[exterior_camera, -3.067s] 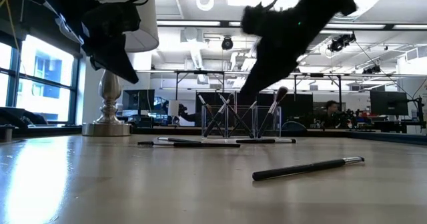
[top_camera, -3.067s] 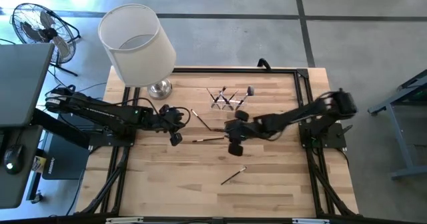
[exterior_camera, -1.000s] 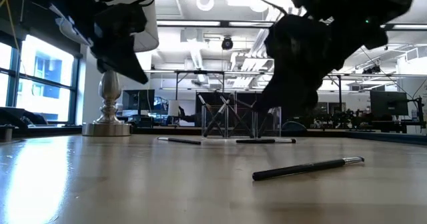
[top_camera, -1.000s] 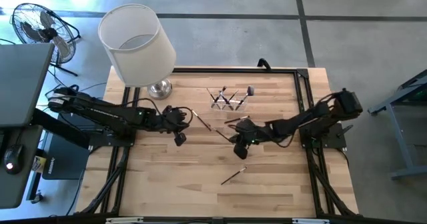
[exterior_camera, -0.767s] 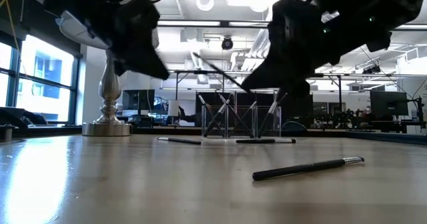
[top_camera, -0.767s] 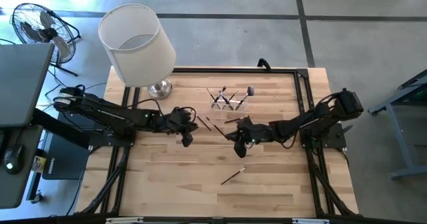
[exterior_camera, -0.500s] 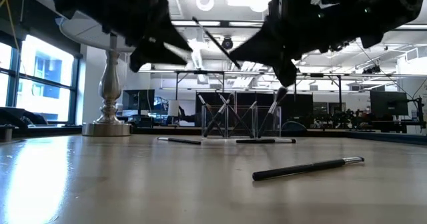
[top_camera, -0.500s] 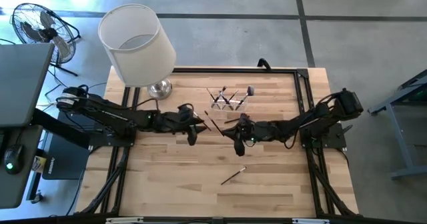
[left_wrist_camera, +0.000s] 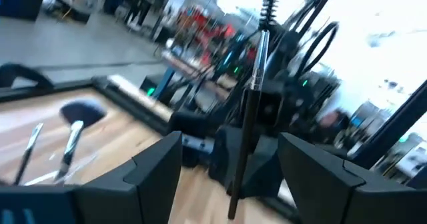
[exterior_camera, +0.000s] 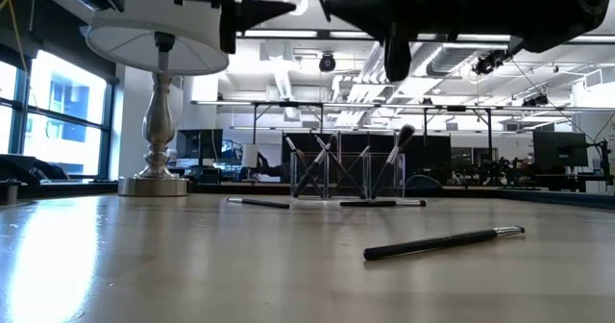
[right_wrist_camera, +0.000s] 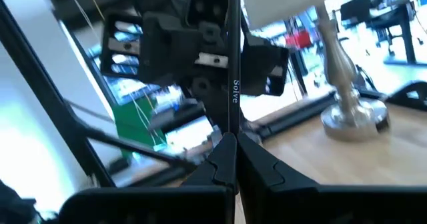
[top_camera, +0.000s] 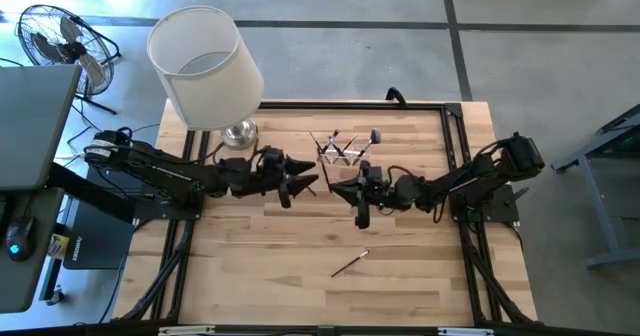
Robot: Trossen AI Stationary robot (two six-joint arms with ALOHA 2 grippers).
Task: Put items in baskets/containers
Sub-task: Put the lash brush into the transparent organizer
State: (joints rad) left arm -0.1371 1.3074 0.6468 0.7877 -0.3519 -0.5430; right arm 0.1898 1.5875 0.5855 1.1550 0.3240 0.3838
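My right gripper is shut on a slim dark makeup brush, high above the middle of the table. My left gripper faces it, open. Its fingers stand on either side of the brush without touching it. The clear holder stands near the far edge with several brushes upright in it. One brush lies toward the near edge. Two more lie flat in front of the holder. My right gripper pinches the brush's dark handle between its two shut fingers. The fingers come level from the table's right and lie across the handle. The brush is lifted clear of the table, and its silver ferrule and bristle end stick out beyond the fingers.
A lamp with a big white shade and a silver base stands at the far left corner. A fan and a grey cabinet are beyond the table's left edge. Bare wood spans the near half around the lone brush.
Both grippers have risen and drawn together over the middle of the table. The left one went toward the right edge and the right one toward the far edge. The brush rose with them. My left gripper has opened, and the brush stays in my right gripper.
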